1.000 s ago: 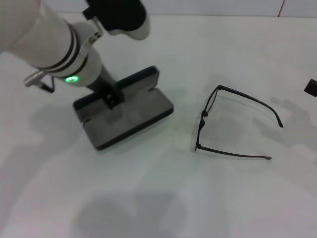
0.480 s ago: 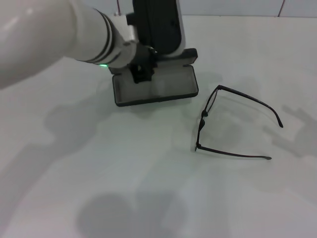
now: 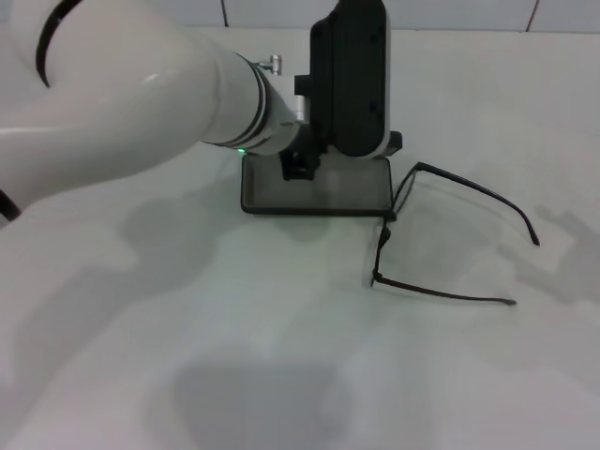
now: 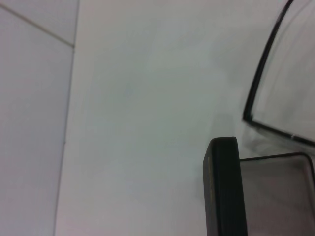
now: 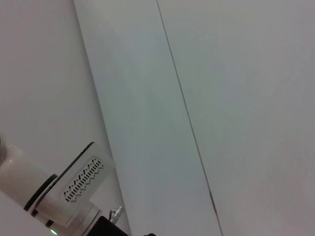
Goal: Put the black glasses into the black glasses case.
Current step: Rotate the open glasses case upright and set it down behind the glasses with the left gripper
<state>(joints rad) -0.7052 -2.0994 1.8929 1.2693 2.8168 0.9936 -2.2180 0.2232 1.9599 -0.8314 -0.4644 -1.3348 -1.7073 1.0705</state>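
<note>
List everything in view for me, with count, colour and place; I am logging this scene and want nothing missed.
black glasses case: one, black with grey lining, open on the table at centre, its far edge under the left gripper, its right end touching the glasses' front.
black glasses: one pair, thin black frame, unfolded on the table right of the case, temple arms pointing right.
table: one, white, under everything.
wall: pale panels with a thin seam, in the right wrist view.
left gripper: one, black on a white arm, down at the case's far edge.
right gripper: not seen in any view.
</note>
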